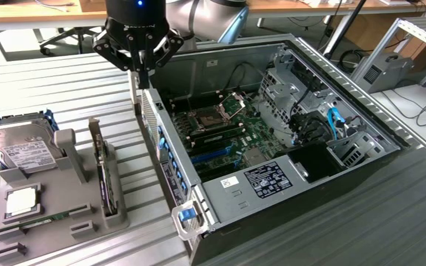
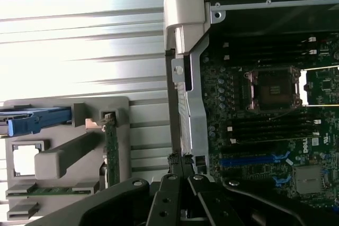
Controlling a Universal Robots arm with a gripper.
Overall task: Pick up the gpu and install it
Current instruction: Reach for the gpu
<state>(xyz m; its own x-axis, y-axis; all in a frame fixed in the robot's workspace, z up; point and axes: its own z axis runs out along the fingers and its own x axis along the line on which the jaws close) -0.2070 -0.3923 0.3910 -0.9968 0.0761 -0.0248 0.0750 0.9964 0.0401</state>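
The gpu (image 1: pixel 108 183) stands edge-on in a slot of the grey holder (image 1: pixel 54 235) at the exterior view's left, a thin dark card with a silver bracket at its far end. In the wrist view the gpu (image 2: pixel 112 146) shows as a narrow green strip. My gripper (image 1: pixel 145 82) hangs above the rear wall of the open computer case (image 1: pixel 198 188), up and to the right of the gpu and apart from it. Its fingers (image 2: pixel 170 163) are pressed together, shut, with nothing between them. Blue card slots (image 1: pixel 214 152) lie on the motherboard (image 2: pixel 265 130) inside the case.
The holder also carries a silver hard drive (image 1: pixel 20 151), a processor chip (image 1: pixel 22 199) and a RAM stick (image 1: pixel 42 220). Cables and a drive cage (image 1: pixel 331 133) crowd the case's far side. A ribbed metal table (image 1: pixel 65 83) lies all around.
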